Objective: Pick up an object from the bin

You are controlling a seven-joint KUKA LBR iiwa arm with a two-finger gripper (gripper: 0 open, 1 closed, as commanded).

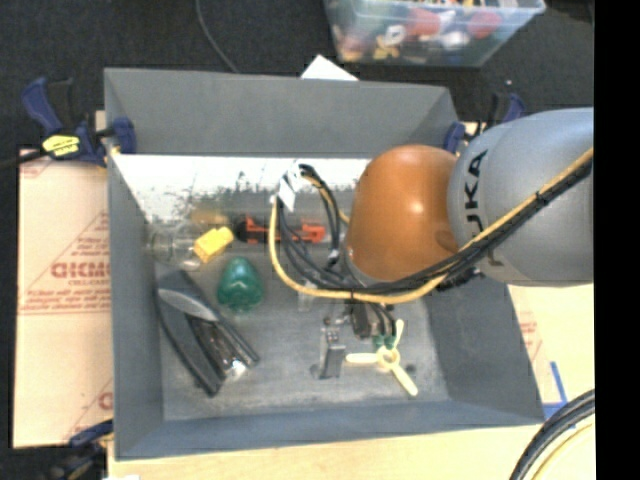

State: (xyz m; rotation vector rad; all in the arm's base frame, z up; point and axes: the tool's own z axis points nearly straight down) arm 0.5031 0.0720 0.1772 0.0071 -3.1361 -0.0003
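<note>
The gripper (352,348), opening unclear, hangs over a cream Y-shaped piece (385,362), stem pointing left.

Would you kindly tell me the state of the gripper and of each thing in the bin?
gripper: low over the bin floor, front right.
cream piece: flat on the floor, just right of the gripper.
green lump: resting on the floor, left of centre, free.
yellow block: tilted, back left, against a clear thing.
black tool: lying slantwise, front left.
orange thing: by the back wall, partly behind cables.
</note>
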